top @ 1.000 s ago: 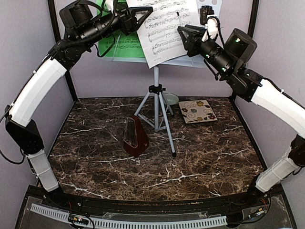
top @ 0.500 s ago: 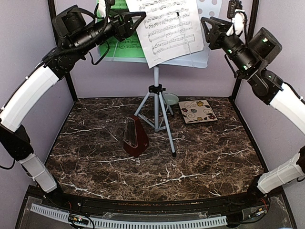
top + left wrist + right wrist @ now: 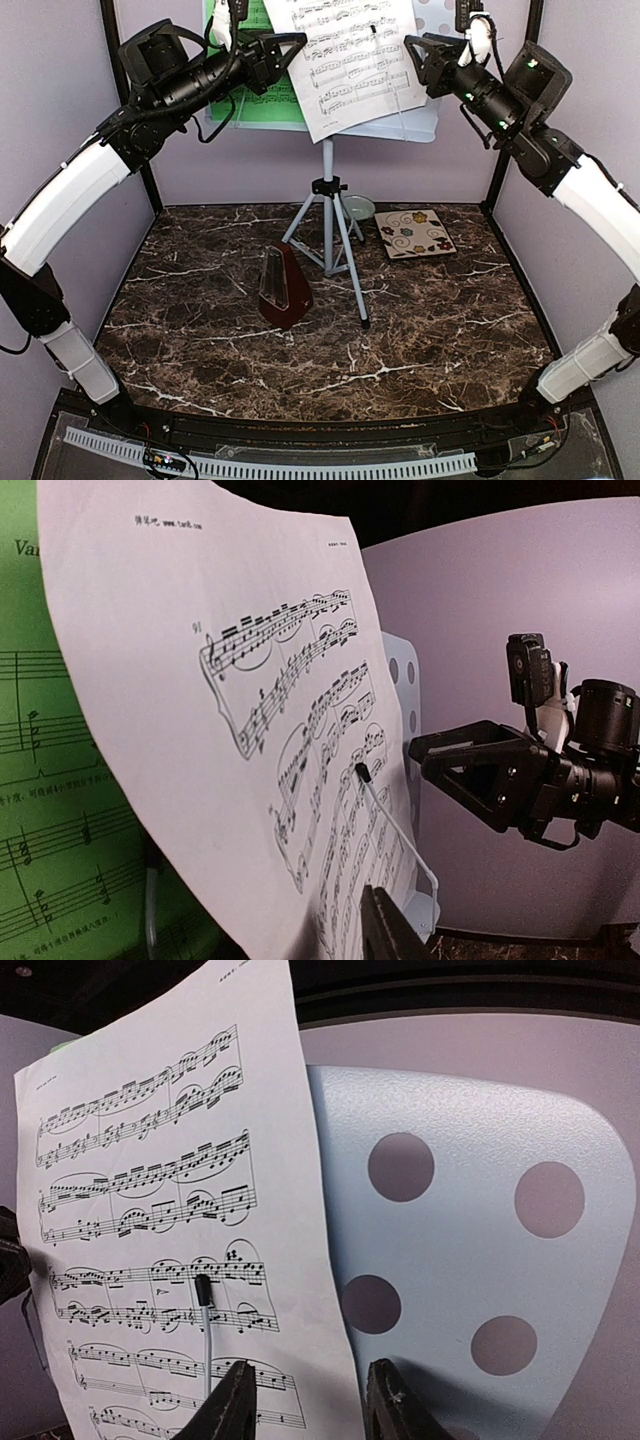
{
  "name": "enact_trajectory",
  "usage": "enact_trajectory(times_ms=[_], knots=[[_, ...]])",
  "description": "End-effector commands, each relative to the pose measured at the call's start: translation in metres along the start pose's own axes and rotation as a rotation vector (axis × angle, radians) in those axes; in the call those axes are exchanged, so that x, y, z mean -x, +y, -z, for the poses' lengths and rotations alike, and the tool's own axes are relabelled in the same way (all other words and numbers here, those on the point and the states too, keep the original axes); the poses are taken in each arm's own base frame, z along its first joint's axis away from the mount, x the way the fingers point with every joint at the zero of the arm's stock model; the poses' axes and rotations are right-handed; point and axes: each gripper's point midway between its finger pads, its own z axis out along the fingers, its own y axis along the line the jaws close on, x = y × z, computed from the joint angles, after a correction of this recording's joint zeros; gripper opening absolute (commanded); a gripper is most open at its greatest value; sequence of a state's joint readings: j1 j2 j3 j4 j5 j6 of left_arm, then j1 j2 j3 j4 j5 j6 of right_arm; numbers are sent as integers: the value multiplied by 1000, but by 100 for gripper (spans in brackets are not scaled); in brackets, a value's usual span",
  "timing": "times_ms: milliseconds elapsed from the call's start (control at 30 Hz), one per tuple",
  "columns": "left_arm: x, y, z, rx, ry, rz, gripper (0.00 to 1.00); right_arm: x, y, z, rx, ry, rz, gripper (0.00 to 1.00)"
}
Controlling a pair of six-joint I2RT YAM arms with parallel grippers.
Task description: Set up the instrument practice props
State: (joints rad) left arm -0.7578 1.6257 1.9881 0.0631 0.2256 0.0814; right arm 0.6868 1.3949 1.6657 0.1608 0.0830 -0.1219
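The right pincer (image 3: 310,1370) is spread by the edge of the white music sheet (image 3: 150,1210) on the stand (image 3: 450,1250), and the left pincer (image 3: 288,50) is partly open by its left edge.

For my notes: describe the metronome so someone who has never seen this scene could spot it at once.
On the dark marbled table, a white music stand rises from a pale tripod at centre. The metronome stands just left of the tripod's near legs. It is the only upright red-brown pyramid; the bowl and flowered tile behind lie low.
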Motion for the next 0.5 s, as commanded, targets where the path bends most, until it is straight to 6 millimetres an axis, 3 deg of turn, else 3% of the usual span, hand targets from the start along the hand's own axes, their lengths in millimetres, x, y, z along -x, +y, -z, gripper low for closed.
enact_trajectory(times_ms=[0, 467], knots=[[24, -1, 5, 8, -63, -11, 30, 12, 2, -7, 29, -26, 1, 40], [23, -1, 3, 2, -61, -27, 22, 24, -1, -16, 16, -57, 38, 43]])
